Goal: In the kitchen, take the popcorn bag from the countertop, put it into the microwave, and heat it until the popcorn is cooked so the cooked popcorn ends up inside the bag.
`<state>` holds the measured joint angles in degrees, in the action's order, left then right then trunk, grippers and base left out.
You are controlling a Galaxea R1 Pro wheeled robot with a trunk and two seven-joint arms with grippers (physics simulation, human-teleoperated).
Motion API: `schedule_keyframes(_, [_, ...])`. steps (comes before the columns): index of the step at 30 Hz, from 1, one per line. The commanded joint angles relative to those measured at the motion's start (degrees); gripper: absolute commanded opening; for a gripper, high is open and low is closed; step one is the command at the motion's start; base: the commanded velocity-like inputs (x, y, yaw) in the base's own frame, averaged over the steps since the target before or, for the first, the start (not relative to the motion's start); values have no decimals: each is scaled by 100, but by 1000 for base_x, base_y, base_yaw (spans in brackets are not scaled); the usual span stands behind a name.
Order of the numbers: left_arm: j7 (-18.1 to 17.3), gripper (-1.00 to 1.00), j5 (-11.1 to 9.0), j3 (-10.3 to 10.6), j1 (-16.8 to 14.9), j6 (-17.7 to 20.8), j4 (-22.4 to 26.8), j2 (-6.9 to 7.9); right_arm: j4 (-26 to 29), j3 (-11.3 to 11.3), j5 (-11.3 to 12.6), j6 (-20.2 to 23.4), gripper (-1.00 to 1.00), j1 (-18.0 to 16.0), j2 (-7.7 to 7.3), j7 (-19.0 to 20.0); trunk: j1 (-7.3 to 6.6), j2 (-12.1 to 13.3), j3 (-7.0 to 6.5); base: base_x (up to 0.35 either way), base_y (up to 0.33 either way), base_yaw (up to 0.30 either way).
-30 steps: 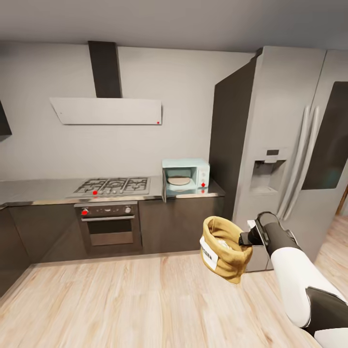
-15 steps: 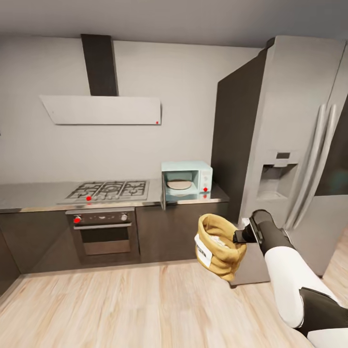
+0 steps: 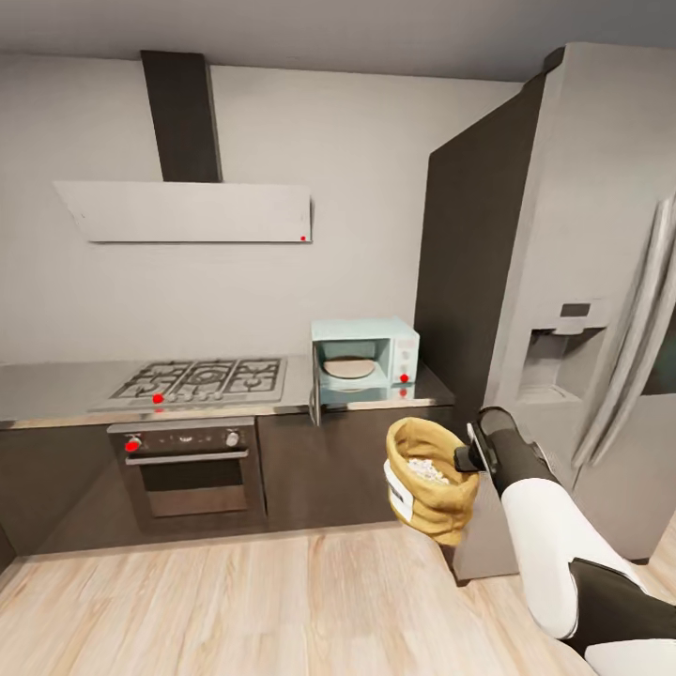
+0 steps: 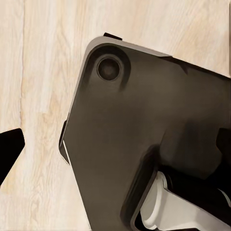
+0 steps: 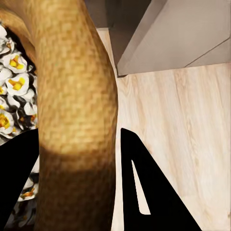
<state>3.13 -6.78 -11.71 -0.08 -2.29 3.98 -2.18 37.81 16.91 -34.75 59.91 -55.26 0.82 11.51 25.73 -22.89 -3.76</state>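
Kitchen countertop (image 3: 56, 385) from the head camera carries one gas hob (image 3: 202, 378) and one microwave (image 3: 364, 355), door open, a turntable plate inside, well beyond the right gripper (image 3: 462, 459). That claw clamps one popcorn bag's (image 3: 427, 479) rim; popcorn (image 3: 427, 469) fills it.

Left wrist: wood floor (image 4: 38, 72), robot base (image 4: 144, 144); left claw's state cannot be told.

Right wrist: fingers (image 5: 144, 192) straddle the burlap rim.

The right arm (image 3: 540, 526) reaches forward and up from the lower right, white forearm and black wrist. Its right gripper (image 5: 79, 185) is clamped on the rolled rim of the popcorn bag (image 3: 430, 479), one finger inside, one outside.
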Motion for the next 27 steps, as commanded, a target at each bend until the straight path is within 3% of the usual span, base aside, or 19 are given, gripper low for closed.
schedule_keyframes(1, [11, 100, -57, 11, -1, -19, -2, -1, 7, 32, -60, 9, -100, -3, 15, 42, 5, -3, 2, 325, 0, 0])
schedule_keyframes(27, [12, 100, -76, 11, -1, -70, -2, 7, 7, 39, 10, 9, -100, -3, 32, 96, 5, -3, 2, 325, 0, 0])
